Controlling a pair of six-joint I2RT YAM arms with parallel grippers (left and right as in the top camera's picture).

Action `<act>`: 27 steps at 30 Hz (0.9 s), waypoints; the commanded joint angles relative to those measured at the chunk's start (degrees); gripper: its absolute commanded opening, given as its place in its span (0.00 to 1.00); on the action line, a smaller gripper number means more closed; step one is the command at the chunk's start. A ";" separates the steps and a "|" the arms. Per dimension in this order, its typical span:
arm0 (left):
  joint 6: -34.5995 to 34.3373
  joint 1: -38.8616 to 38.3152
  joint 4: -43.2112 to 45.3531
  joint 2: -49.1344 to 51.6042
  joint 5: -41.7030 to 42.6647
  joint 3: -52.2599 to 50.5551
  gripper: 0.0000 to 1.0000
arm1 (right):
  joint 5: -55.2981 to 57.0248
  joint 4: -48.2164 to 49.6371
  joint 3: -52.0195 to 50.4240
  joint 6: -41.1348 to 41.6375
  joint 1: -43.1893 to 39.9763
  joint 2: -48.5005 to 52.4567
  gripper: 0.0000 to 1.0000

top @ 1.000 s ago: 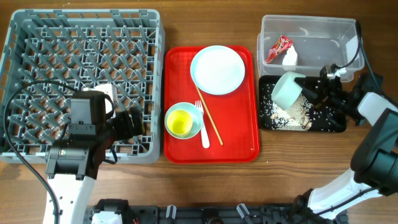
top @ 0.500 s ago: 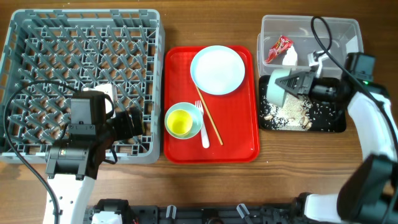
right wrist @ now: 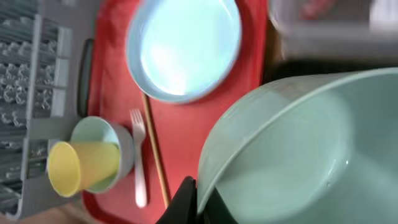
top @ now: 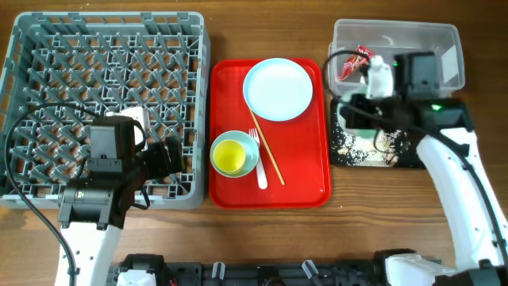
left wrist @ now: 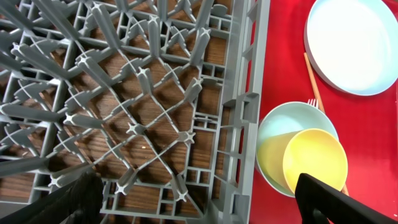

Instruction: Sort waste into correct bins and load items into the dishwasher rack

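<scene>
Sorting so far: the red wrapper [top: 356, 60] lies in the clear tub [top: 413, 36] at the upper right of the overhead view. Crumbs [top: 349, 144] are scattered in the black tray [top: 401, 161] just below it.
White scrap: cannot tell; the right arm covers that part of the tub.
Mint bowl: it fills the right half of the right wrist view [right wrist: 298, 155], and its inside looks emptied. From above it is hidden under the arm, over the black tray.
Right gripper: [right wrist: 198, 200] pinched tight on the mint bowl's rim.
Rack: [top: 103, 48] at the upper left, with no dish on its pegs; loading looks not yet begun.
Left to load: the plate [top: 278, 89], the second bowl [top: 218, 143] with the yellow cup [top: 230, 156] nested in it, the fork [top: 260, 171] and the chopsticks [top: 271, 159]. All are on the red tray [top: 305, 175] at centre.
Left gripper: [left wrist: 198, 186] spread wide, holding nothing, above the rack's lower right corner.
In the way: the red tray lies between the black tray and the rack. The left arm [top: 103, 159] and its cable [top: 24, 127] cover the rack's lower pegs.
</scene>
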 commanded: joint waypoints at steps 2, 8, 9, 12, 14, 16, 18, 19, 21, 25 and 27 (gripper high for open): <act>-0.31 -0.28 0.11 0.00 -0.74 0.92 1.00 | 12.72 6.82 5.31 1.31 10.84 -0.79 0.04; -0.33 -0.28 0.09 0.00 -0.74 0.92 1.00 | 15.52 22.77 5.29 0.85 20.74 5.81 0.04; -0.33 -0.28 0.09 0.00 -0.74 0.92 1.00 | 15.52 24.35 5.29 0.87 21.53 7.65 0.04; -0.33 -0.28 0.09 0.00 -0.74 0.92 1.00 | 15.52 28.13 5.29 0.90 22.73 14.47 0.04; -0.33 -0.28 0.09 0.00 -0.74 0.92 1.00 | 15.50 29.33 5.29 0.94 22.77 19.76 0.04; -0.33 -0.28 0.04 0.00 -0.74 0.92 1.00 | 15.43 29.29 5.29 1.09 22.77 24.30 0.04; -0.33 -0.28 0.07 0.00 -0.74 0.92 1.00 | 13.86 28.61 5.29 1.11 23.02 29.18 0.04; -0.33 -0.28 0.07 0.00 -0.74 0.92 1.00 | 13.22 28.37 5.29 1.11 23.19 30.16 0.04; -0.33 -0.28 0.07 0.00 -0.74 0.92 1.00 | 12.83 26.56 5.29 1.27 23.71 31.56 0.04; -0.33 -0.28 0.09 0.00 -0.74 0.92 1.00 | 12.39 19.80 5.29 1.33 24.90 31.85 0.05; -0.33 -0.28 0.09 0.00 -0.72 0.92 1.00 | 10.88 17.31 5.29 1.33 24.98 31.85 0.04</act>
